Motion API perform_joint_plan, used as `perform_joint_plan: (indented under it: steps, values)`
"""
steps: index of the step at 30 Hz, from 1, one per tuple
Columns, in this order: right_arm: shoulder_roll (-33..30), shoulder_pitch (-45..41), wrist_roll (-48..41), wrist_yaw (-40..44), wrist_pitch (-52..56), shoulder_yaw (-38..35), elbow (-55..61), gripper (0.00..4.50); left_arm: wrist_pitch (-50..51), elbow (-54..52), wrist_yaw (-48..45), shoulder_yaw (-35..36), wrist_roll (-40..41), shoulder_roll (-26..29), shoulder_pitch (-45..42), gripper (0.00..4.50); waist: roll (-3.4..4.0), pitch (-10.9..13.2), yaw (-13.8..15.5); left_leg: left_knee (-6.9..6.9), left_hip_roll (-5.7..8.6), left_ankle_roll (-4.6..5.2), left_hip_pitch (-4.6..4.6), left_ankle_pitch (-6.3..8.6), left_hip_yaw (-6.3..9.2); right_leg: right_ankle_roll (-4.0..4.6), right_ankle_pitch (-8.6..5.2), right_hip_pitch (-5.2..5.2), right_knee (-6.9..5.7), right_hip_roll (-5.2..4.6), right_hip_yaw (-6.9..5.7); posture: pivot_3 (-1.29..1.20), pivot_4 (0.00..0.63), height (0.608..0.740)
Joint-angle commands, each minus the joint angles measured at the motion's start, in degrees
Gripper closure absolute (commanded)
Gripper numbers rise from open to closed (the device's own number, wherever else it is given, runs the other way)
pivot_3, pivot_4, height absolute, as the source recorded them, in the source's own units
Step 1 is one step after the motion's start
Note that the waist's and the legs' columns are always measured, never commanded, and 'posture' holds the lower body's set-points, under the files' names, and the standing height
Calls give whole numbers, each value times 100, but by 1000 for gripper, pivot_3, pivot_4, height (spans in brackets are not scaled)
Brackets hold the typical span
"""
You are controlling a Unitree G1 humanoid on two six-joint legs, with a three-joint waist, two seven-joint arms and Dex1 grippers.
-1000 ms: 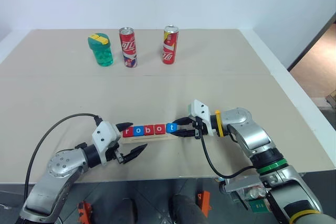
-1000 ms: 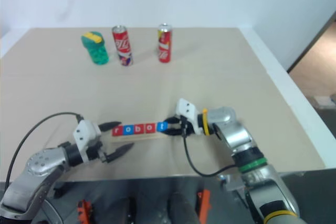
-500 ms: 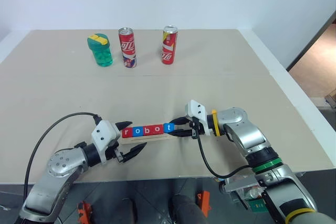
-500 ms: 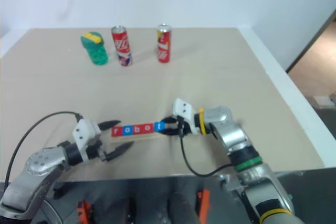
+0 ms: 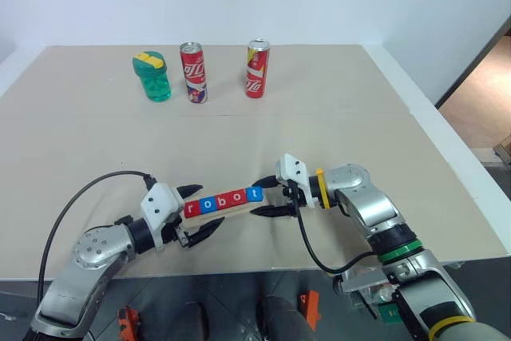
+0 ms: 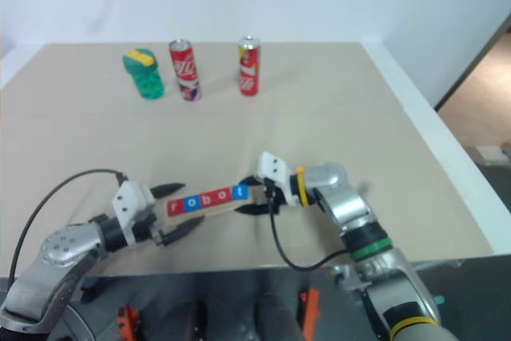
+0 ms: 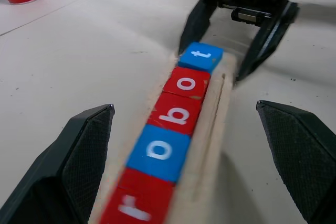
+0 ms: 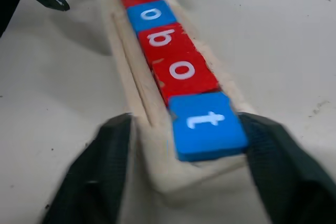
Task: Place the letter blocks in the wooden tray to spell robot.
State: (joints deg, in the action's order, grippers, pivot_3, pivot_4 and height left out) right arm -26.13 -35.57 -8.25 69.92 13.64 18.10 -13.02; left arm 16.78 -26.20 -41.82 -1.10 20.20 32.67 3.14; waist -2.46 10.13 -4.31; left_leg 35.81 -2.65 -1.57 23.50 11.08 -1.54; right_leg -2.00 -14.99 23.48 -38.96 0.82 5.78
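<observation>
The wooden tray (image 5: 231,208) lies near the table's front edge, its right end a bit farther back than its left. In it sit the letter blocks (image 5: 223,200) in a row: red r, blue o, red b, red o, blue t (image 8: 207,124). My right gripper (image 5: 266,197) is open, one finger on each side of the tray's right end by the t block. At the tray's left end my left gripper (image 5: 201,210) is open too, its black fingers (image 7: 84,150) straddling the r block with nothing held.
At the far side of the table stand a green jar (image 5: 152,76) with a yellow-marked lid and two red cans (image 5: 193,72) (image 5: 257,68). The table's right edge (image 5: 447,165) runs close to my right arm. A black cable (image 5: 72,205) loops beside my left arm.
My right gripper has opened and let go of the blue t block. The tray's right end has swung slightly away, so the row now lies slanted. The left gripper has kept still.
</observation>
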Motion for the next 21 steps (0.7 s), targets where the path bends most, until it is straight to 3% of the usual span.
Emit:
perform_joint_plan:
  steps: [1,11,14,21]
  values:
    - [37,-129,-59,-19,-24,-93,119,22,-29,-192,-31,-1,-25,59,-5,0,0,0,0,0,0,0,0,0,0,0,0,0,0,0,0,0,150,740]
    - [-37,35,-586,-259,816,-516,842,22,-85,-152,-92,5,-37,114,11,0,1,1,0,-1,0,0,1,0,1,-1,-1,0,0,0,0,0,150,740]
    - [-111,136,-733,-446,1035,-728,1040,830,-85,-123,-107,44,-18,109,-10,0,1,1,3,-1,0,0,2,0,2,-1,-2,1,0,-1,-1,0,150,740]
    - [-436,699,-770,-610,1420,-717,1536,3339,303,-272,-229,113,474,74,-28,0,0,0,7,-2,1,0,3,0,3,-4,-6,0,0,-4,-1,0,150,740]
